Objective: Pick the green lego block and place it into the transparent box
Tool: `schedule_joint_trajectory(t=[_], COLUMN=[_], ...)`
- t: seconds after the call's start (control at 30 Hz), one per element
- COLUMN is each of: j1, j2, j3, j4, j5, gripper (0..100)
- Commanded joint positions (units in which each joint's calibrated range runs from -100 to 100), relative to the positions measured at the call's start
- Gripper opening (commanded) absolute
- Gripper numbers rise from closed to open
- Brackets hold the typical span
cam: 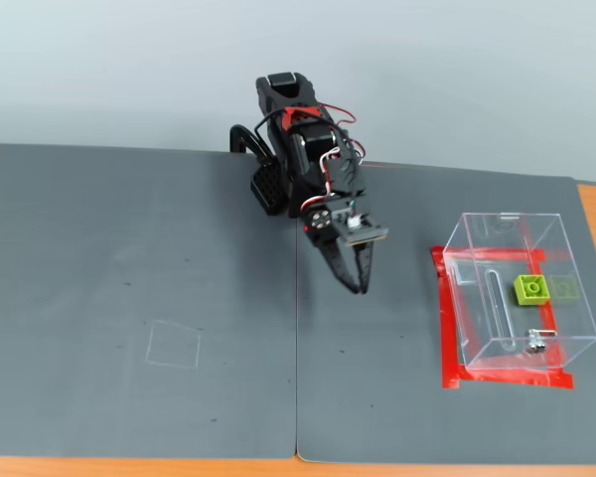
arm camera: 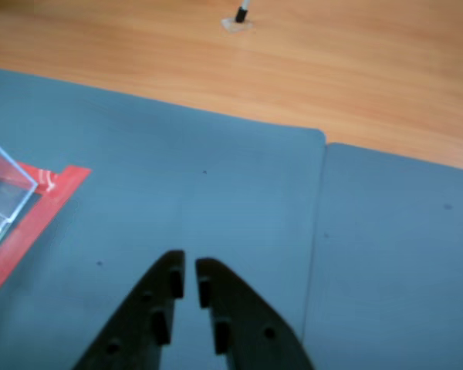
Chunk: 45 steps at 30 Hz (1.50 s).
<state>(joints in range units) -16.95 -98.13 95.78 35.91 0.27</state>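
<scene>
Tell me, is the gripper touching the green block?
Apart. In the fixed view, the gripper hangs over grey mat, while the green block lies inside the clear box.

One arm stands on the table in the fixed view, bearing one gripper with two fingers; one transparent box sits on one patch of red tape; inside it lies one green lego block with four studs, plus a fainter green shape beside it that may only be a reflection; two grey mats lie edge to edge; one faint square outline marks the left mat; the wrist view shows one small black-and-white object on the wooden tabletop.
</scene>
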Motion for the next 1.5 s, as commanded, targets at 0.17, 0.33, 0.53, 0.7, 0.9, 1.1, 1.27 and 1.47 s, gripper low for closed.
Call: schedule_joint_trajectory(t=[0.17,0.33,0.53,0.7,0.9,1.1,1.27,1.47], j1=[3.33,6.02,7.59,9.75,10.87,10.79,10.87,11.17], j2=[-1.19,-1.19,-1.19,-1.19,-1.19,-1.19,-1.19,-1.19], j3=[4.04,4.13,4.13,4.13,4.13,4.13,4.13,4.13], j4=[0.38,2.64,6.80,9.49,14.53,14.70,14.79,14.70], j5=[0.38,0.43,-0.03,-0.03,0.23,0.12,0.28,-0.03], gripper=[2,2,2,2,2,2,2,2])
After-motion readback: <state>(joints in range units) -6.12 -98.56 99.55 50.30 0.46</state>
